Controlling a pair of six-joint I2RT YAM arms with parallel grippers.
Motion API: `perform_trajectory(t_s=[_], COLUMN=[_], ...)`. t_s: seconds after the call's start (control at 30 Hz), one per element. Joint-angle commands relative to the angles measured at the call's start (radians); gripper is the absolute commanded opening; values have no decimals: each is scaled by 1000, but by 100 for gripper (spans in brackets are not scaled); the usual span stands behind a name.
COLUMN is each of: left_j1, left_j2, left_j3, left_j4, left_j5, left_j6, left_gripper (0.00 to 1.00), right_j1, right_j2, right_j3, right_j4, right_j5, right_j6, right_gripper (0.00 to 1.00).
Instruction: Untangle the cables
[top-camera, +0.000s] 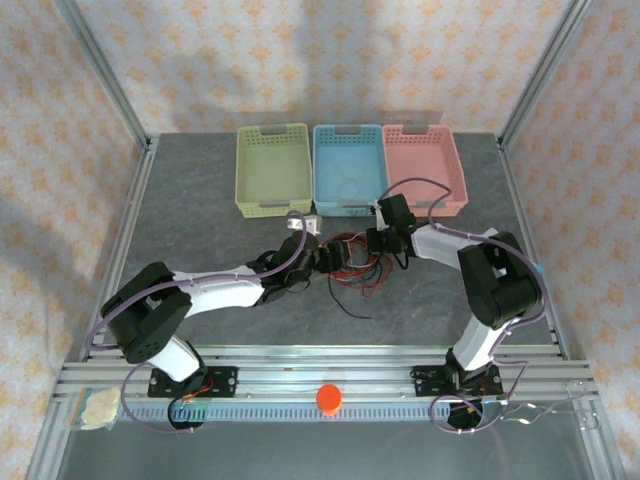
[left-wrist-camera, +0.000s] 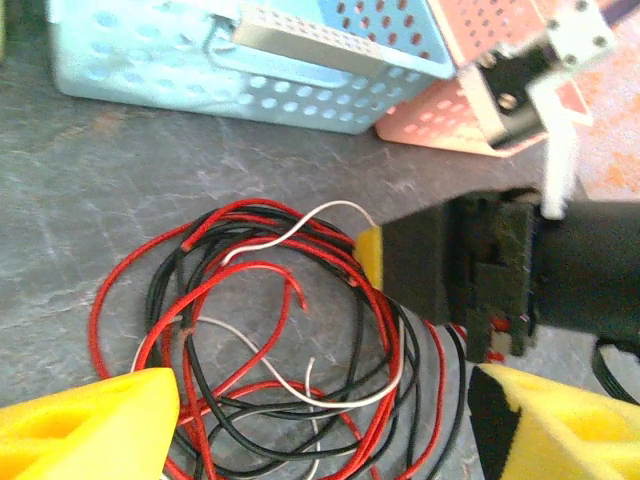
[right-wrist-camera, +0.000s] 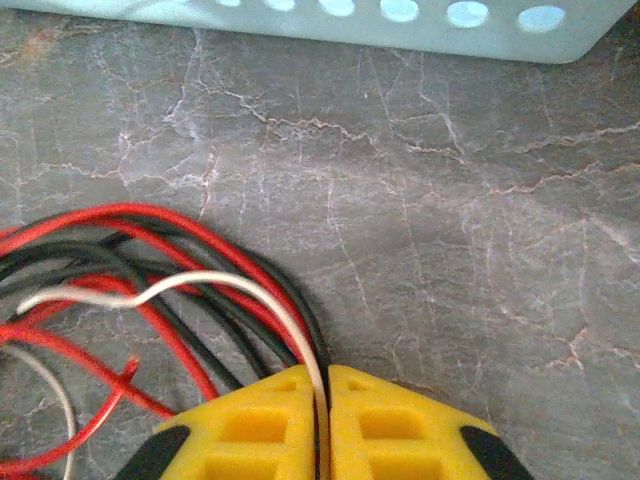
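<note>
The cables (top-camera: 355, 265) lie as one tangle of red, black and white wire on the grey table, just in front of the blue basket. In the left wrist view the tangle (left-wrist-camera: 280, 340) spreads between my left gripper's yellow fingers (left-wrist-camera: 90, 420). The left gripper (left-wrist-camera: 320, 425) is open over it and holds nothing. My right gripper (right-wrist-camera: 325, 385) is shut on the white cable (right-wrist-camera: 230, 285), which runs into the seam between its fingers at the tangle's right edge. Red and black strands (right-wrist-camera: 200, 250) press against its left finger. From above, both grippers (top-camera: 318, 258) (top-camera: 378, 245) meet at the tangle.
Three baskets stand in a row at the back: green (top-camera: 272, 170), blue (top-camera: 348, 170) and pink (top-camera: 422, 170). The blue basket's wall (right-wrist-camera: 400, 20) is close beyond the right gripper. A loose black wire end (top-camera: 350, 308) trails toward the front. An orange knob (top-camera: 328, 398) sits on the front rail.
</note>
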Motion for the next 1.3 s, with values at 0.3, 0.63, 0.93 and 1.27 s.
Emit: perform_trajectory(t_s=[0.3, 0.63, 0.93, 1.27], left_j1=[-1, -2, -4, -5], left_j2=[16, 107, 211, 232], left_j3=[69, 151, 267, 248], left_j4=[-132, -159, -297, -311], left_j5=[-127, -80, -129, -151], left_j6=[0, 11, 0, -9], left_gripper=[81, 87, 87, 87], right_j1=[-6, -6, -6, -6], right_j2=[-205, -346, -425, -566], right_j3=[-122, -217, -250, -230], right_j4=[81, 179, 216, 125], right_j5=[-53, -105, -125, -122], right_j6=[3, 29, 43, 37], right_gripper=[0, 0, 0, 0])
